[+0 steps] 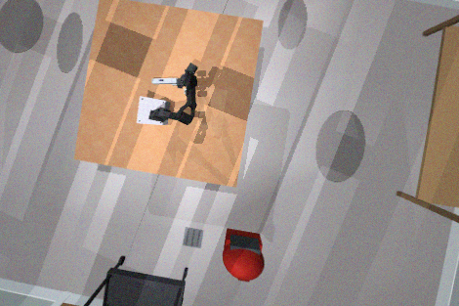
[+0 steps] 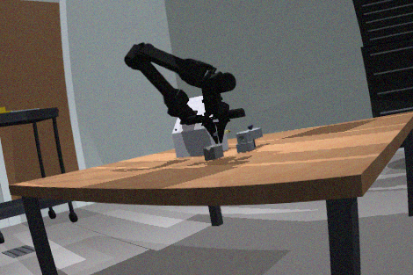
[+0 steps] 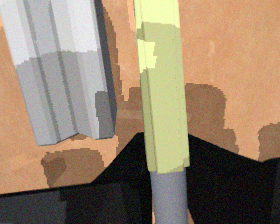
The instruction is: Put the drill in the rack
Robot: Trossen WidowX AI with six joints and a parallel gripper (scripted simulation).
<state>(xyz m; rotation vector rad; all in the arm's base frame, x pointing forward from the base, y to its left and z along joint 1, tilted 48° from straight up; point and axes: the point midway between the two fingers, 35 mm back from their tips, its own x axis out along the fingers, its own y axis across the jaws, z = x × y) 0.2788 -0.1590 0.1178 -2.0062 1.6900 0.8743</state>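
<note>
In the wrist view my gripper (image 3: 156,139) is shut on the drill (image 3: 162,90), a long yellow-green bar with a grey shaft at its lower end. The bar runs up the picture, above the wooden table (image 3: 235,65). The grey ribbed rack (image 3: 55,75) lies to its left, apart from it. In the exterior view the gripper (image 2: 216,138) points down just above the table, between a small grey block (image 2: 213,151) and a grey holder (image 2: 248,139) with a small dark blue key (image 2: 250,126) on top. From above, the gripper (image 1: 188,77) is right of a pale long bar (image 1: 163,80).
The arm stands on a white base (image 1: 145,110) (image 2: 191,142) near the middle of the wooden table (image 1: 122,144) (image 2: 307,164). Around the table are a red seat (image 1: 243,256), a dark cart (image 1: 144,286) and a black shelf unit (image 2: 388,50).
</note>
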